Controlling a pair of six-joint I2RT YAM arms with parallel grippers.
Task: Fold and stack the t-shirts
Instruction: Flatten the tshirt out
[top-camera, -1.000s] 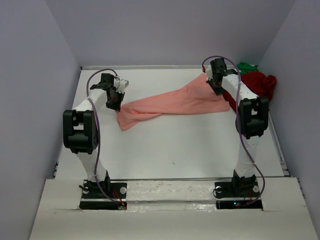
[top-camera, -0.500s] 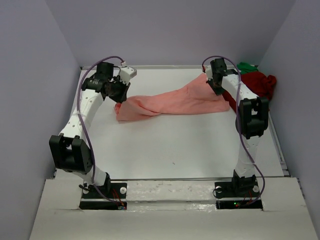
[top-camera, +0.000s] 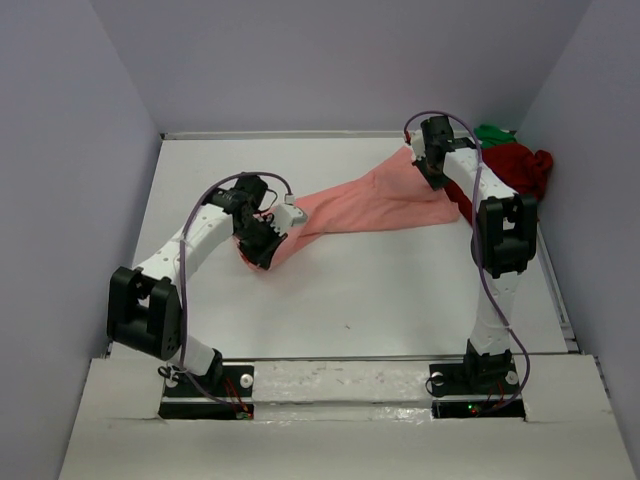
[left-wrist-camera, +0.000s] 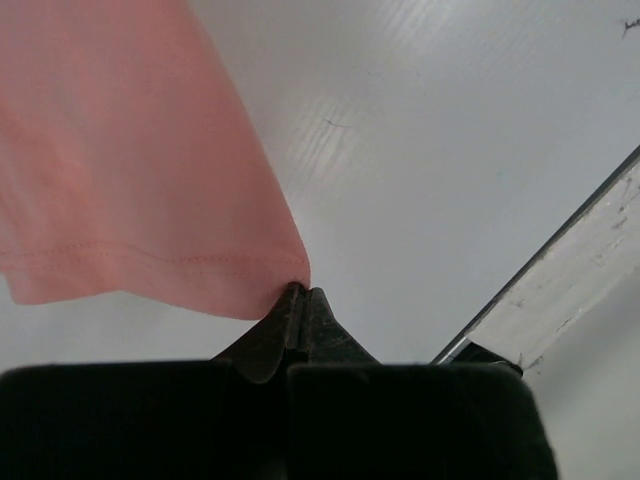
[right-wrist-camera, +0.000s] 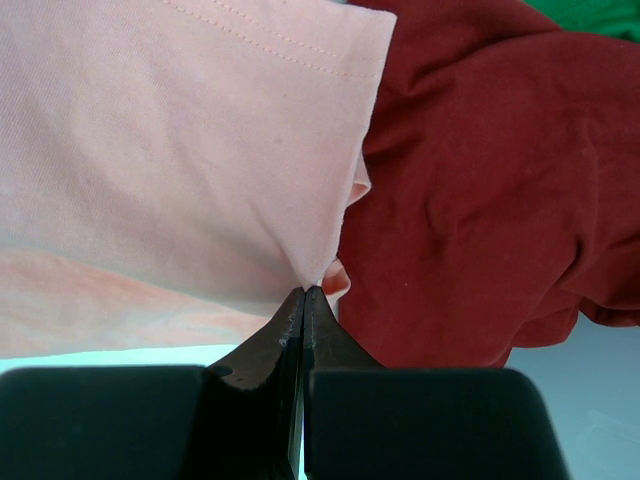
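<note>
looking at the salmon-pink t-shirt (top-camera: 370, 200), which way does it lie from each pincer?

it is strung between the two. the left gripper (top-camera: 262, 245) is clamped tight on a stitched hem corner at the near-left end. the right gripper (top-camera: 432, 170) is clamped tight on a bunched corner at the far-right end. so the cloth runs from the left one toward the far right, and from the right one toward the near left.

and its long axis?

a slant across the table (top-camera: 400, 300) — near-left to far-right, drawn into a narrow, slightly twisted band that widens toward the right gripper. neither arm is nearer, since each has one end.

which end is the neck?

i cannot tell. both wrist views show a stitched edge, but no collar or sleeve shape that i can name.

what does the coming move turn on, then?

my guess is the spread. the two pinch points need to square up so the shirt opens flat before any fold. the right end sits just beside the dark red t-shirt (top-camera: 515, 165), seemingly overlapping its edge. the green t-shirt (top-camera: 493, 132) is a small crumple behind that, in the far-right corner — drawing the pink one toward the middle would free it from that heap.
</note>
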